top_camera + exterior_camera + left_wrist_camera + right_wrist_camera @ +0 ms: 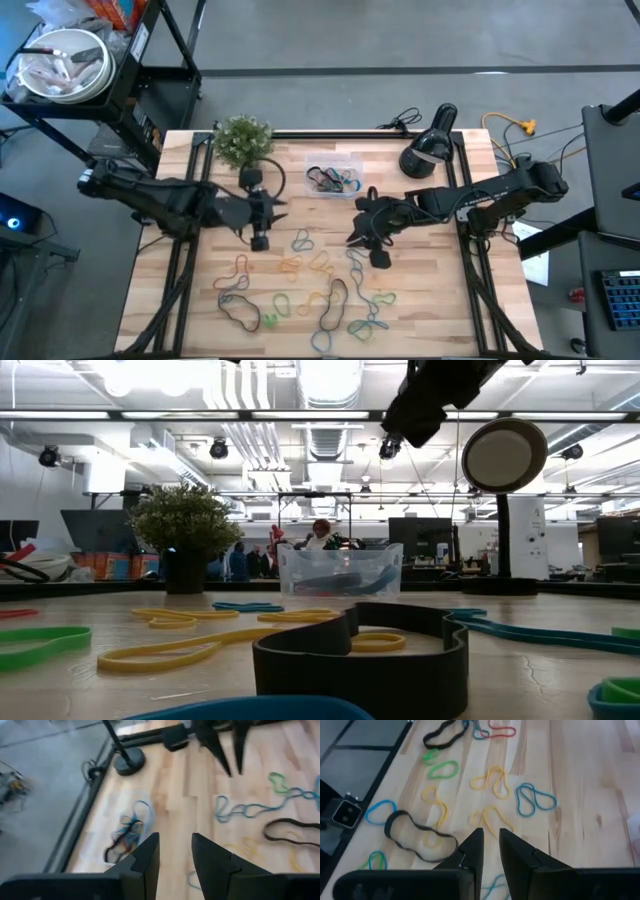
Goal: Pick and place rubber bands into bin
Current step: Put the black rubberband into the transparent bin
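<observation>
Seen from above, the clear bin [334, 180] sits toward twelve o'clock on the wooden table [470, 310], just beside a small potted plant [243, 139] at its ten o'clock, and it already holds a tangle of bands. The loose rubber bands [300, 285] are scattered across the half of the table toward six o'clock, in black, blue, green, yellow and orange.

The left gripper [262, 213] hangs above the table at the bin's eight o'clock; its fingers [145, 860] stand a little apart with nothing between them.

The right gripper [366, 232] hovers at the bin's five o'clock, over the nearest bands; its fingers [472, 850] show a narrow gap and hold nothing.

A black desk lamp [428, 150] stands at the bin's two o'clock.
</observation>
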You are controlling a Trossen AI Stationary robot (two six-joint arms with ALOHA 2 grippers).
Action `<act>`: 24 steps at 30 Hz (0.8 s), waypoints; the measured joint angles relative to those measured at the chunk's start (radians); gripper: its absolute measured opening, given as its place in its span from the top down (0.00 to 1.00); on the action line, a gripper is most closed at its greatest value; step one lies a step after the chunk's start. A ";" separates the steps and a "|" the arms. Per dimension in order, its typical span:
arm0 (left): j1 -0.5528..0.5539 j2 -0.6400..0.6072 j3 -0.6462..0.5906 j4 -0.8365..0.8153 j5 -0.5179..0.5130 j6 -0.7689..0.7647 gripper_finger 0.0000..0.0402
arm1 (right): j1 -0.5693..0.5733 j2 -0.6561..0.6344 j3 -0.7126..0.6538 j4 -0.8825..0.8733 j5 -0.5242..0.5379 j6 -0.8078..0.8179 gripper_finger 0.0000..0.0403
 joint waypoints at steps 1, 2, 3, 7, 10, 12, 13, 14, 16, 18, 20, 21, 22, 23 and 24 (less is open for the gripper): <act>-0.013 0.002 0.000 -0.017 0.000 -0.019 0.76 | 0.000 0.000 0.000 0.010 0.000 0.000 0.86; -0.024 0.003 0.000 -0.044 0.001 -0.039 0.76 | 0.000 0.002 0.000 0.025 0.000 0.000 0.86; -0.037 0.003 -0.003 -0.061 0.000 -0.061 0.76 | 0.000 0.006 0.000 0.042 0.000 0.000 0.86; -0.075 0.003 -0.027 -0.103 0.000 -0.155 0.76 | 0.000 0.025 0.000 0.084 -0.036 0.001 0.86; -0.113 -0.001 -0.057 -0.126 0.000 -0.221 0.76 | 0.000 0.050 0.000 0.117 -0.083 0.005 0.86; -0.138 -0.004 -0.074 -0.139 0.007 -0.262 0.76 | 0.001 0.073 0.000 0.141 -0.108 0.020 0.86; -0.149 -0.004 -0.078 -0.150 0.019 -0.282 0.76 | 0.001 0.084 0.000 0.145 -0.123 0.029 0.86; -0.161 -0.002 -0.084 -0.162 0.022 -0.303 0.76 | 0.002 0.098 0.002 0.152 -0.137 0.040 0.86; -0.181 -0.001 -0.093 -0.168 0.024 -0.340 0.76 | 0.006 0.122 0.017 0.158 -0.163 0.047 0.86; -0.198 -0.003 -0.108 -0.169 0.024 -0.359 0.76 | 0.011 0.152 0.039 0.156 -0.195 0.045 0.86; -0.211 -0.003 -0.124 -0.171 0.024 -0.384 0.76 | 0.017 0.186 0.067 0.158 -0.226 0.035 0.86; -0.215 -0.004 -0.131 -0.172 0.024 -0.399 0.76 | 0.021 0.203 0.082 0.157 -0.239 0.029 0.86; -0.218 -0.004 -0.137 -0.170 0.026 -0.410 0.76 | 0.026 0.223 0.097 0.157 -0.256 0.022 0.86; -0.222 -0.005 -0.143 -0.170 0.027 -0.425 0.76 | 0.030 0.241 0.111 0.154 -0.270 0.016 0.86; -0.225 -0.005 -0.148 -0.170 0.027 -0.433 0.76 | 0.036 0.260 0.126 0.142 -0.280 0.013 0.86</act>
